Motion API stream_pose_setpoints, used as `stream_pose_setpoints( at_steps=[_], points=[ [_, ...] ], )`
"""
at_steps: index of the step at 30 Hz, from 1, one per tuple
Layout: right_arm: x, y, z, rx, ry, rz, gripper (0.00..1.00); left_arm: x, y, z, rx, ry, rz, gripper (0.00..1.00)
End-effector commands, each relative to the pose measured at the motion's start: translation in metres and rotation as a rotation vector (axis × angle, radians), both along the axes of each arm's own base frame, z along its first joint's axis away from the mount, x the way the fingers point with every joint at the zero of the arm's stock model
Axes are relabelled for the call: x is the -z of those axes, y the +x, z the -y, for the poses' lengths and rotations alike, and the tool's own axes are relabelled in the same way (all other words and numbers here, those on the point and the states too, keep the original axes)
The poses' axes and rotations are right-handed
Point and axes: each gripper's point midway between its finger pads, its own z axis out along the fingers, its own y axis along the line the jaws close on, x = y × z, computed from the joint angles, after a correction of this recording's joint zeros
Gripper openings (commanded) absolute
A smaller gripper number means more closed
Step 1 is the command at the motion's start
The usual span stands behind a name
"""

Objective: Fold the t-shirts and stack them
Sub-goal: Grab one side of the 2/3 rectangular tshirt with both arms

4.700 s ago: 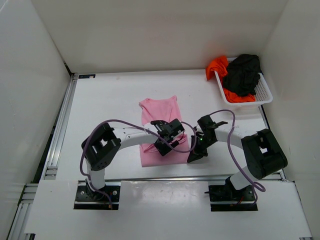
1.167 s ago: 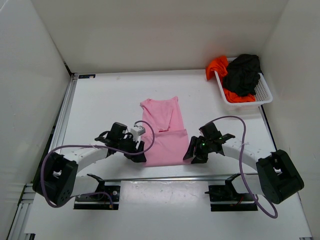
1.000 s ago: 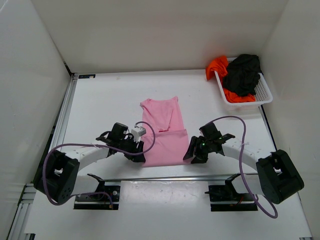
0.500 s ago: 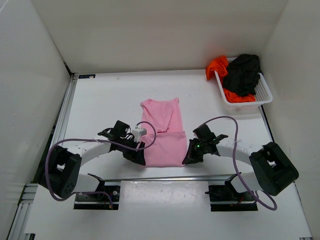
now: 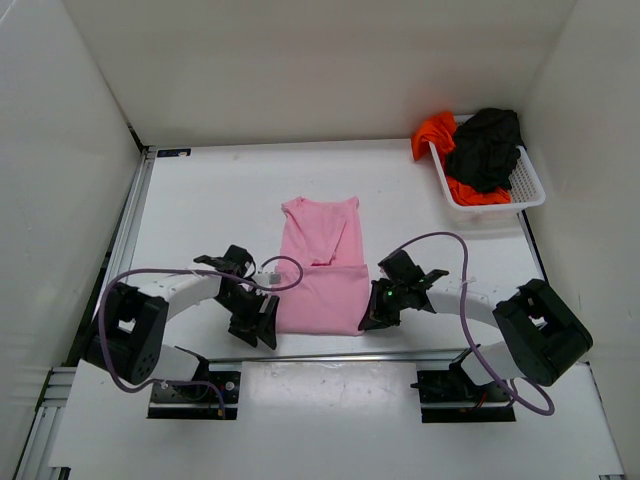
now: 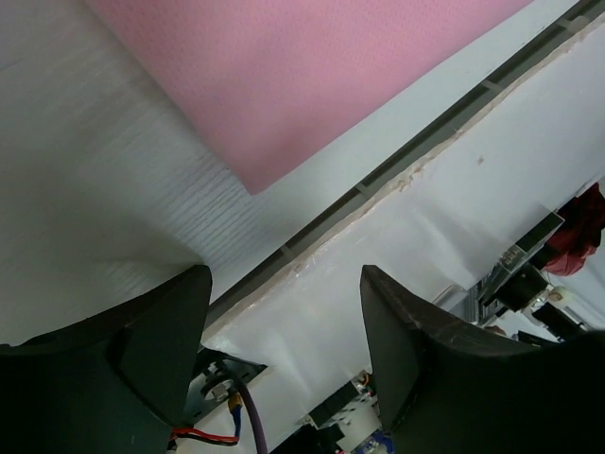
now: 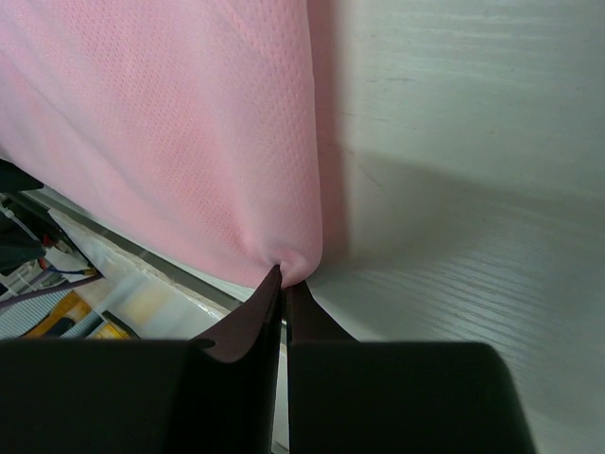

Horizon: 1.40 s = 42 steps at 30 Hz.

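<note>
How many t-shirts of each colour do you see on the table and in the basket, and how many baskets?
Pink t-shirt: 1
Black t-shirt: 1
Orange-red t-shirt: 1
White basket: 1
Total: 4

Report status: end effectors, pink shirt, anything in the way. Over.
Left end effector open, off the near left corner. Right end effector shut on near right corner of pink t-shirt. Shirt flat, partly folded. Nothing in the way.
</note>
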Motion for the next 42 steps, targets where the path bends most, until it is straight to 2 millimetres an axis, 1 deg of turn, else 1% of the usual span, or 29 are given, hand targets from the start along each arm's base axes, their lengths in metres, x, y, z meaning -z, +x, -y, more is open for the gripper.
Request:
stream_pose_setpoints(
  at_steps=[1, 2, 3, 4, 7, 8, 10, 11, 12, 13, 14, 15, 17, 18, 19, 21, 22, 24, 26, 27, 28, 29, 30, 31, 33, 36, 38, 39, 42],
  points=[
    [0.003, 0.005, 0.001, 0.001, -0.031, 0.023, 0.02, 0.026, 0.014, -0.017, 0.04, 0.099, 0.085, 0.77],
    [0.003, 0.005, 0.001, 0.001, -0.031, 0.023, 0.02, 0.027, 0.016, -0.016, 0.04, 0.095, 0.095, 0.79],
    [0.003, 0.005, 0.001, 0.001, -0.031, 0.023, 0.02, 0.024, 0.026, -0.01, 0.037, 0.07, 0.129, 0.81],
    [0.003, 0.005, 0.001, 0.001, -0.031, 0.023, 0.02, 0.025, 0.034, -0.009, 0.036, 0.077, 0.152, 0.81],
    [0.005, 0.004, 0.001, 0.001, -0.036, 0.016, 0.02, 0.024, 0.047, -0.002, 0.034, 0.053, 0.185, 0.84],
    [0.005, 0.004, 0.001, 0.001, -0.036, 0.016, 0.02, 0.024, 0.047, -0.002, 0.034, 0.053, 0.185, 0.85],
    [0.005, 0.004, 0.001, 0.001, -0.036, 0.016, 0.02, 0.024, 0.06, -0.003, 0.029, 0.081, 0.225, 0.85],
    [0.005, 0.004, 0.001, 0.001, -0.036, 0.016, 0.02, 0.024, 0.06, -0.003, 0.029, 0.081, 0.225, 0.85],
    [0.006, 0.005, 0.002, 0.005, -0.043, 0.021, 0.02, 0.021, 0.065, -0.001, 0.028, 0.076, 0.239, 0.84],
    [0.006, 0.005, 0.002, 0.005, -0.043, 0.021, 0.02, 0.021, 0.065, -0.001, 0.028, 0.076, 0.239, 0.81],
    [0.006, 0.005, 0.002, 0.005, -0.043, 0.021, 0.02, 0.015, 0.071, 0.002, 0.027, 0.07, 0.253, 0.81],
    [0.006, 0.005, 0.002, 0.005, -0.043, 0.021, 0.02, 0.013, 0.072, 0.002, 0.027, 0.07, 0.252, 0.8],
    [0.006, 0.005, 0.002, 0.005, -0.043, 0.021, 0.02, 0.008, 0.079, -0.005, 0.021, 0.121, 0.282, 0.8],
    [0.004, 0.008, 0.0, 0.005, -0.037, 0.028, 0.02, 0.01, 0.084, -0.013, 0.016, 0.175, 0.301, 0.8],
    [0.004, 0.008, 0.0, 0.005, -0.037, 0.028, 0.02, 0.009, 0.084, -0.019, 0.014, 0.208, 0.307, 0.8],
    [0.004, 0.008, 0.0, 0.005, -0.037, 0.028, 0.02, 0.016, 0.079, -0.03, 0.015, 0.258, 0.303, 0.8],
    [0.003, 0.01, -0.002, 0.005, -0.036, 0.03, 0.02, 0.017, 0.084, -0.031, 0.011, 0.269, 0.321, 0.8],
    [0.002, 0.012, -0.004, 0.005, -0.035, 0.031, 0.02, 0.021, 0.083, -0.035, 0.01, 0.287, 0.325, 0.8],
    [0.002, 0.012, -0.004, 0.005, -0.035, 0.031, 0.02, 0.021, 0.089, -0.034, 0.004, 0.286, 0.351, 0.74],
    [-0.001, 0.015, -0.006, 0.005, -0.029, 0.038, 0.02, 0.023, 0.086, -0.035, 0.006, 0.29, 0.343, 0.71],
    [-0.001, 0.015, -0.006, 0.005, -0.029, 0.038, 0.02, 0.023, 0.088, -0.034, 0.004, 0.286, 0.351, 0.68],
    [-0.001, 0.015, -0.006, 0.005, -0.029, 0.038, 0.02, 0.025, 0.085, -0.032, 0.006, 0.267, 0.342, 0.62],
    [-0.001, 0.015, -0.006, 0.005, -0.029, 0.038, 0.02, 0.028, 0.077, -0.032, 0.011, 0.26, 0.32, 0.6],
    [-0.001, 0.015, -0.006, 0.005, -0.029, 0.038, 0.02, 0.027, 0.079, -0.027, 0.011, 0.23, 0.324, 0.6],
    [-0.003, 0.017, -0.008, 0.006, -0.023, 0.045, 0.02, 0.033, 0.07, -0.026, 0.016, 0.216, 0.296, 0.6],
    [-0.003, 0.016, -0.007, 0.005, -0.029, 0.038, 0.02, 0.03, 0.071, -0.015, 0.018, 0.152, 0.296, 0.61],
    [-0.003, 0.016, -0.007, 0.005, -0.029, 0.038, 0.02, 0.031, 0.064, -0.008, 0.032, 0.116, 0.273, 0.61],
    [-0.003, 0.016, -0.007, 0.005, -0.029, 0.038, 0.02, 0.03, 0.06, -0.003, 0.055, 0.104, 0.27, 0.63],
    [-0.003, 0.016, -0.007, 0.005, -0.029, 0.038, 0.02, 0.032, 0.055, 0.003, 0.088, 0.092, 0.267, 0.65]
  ],
)
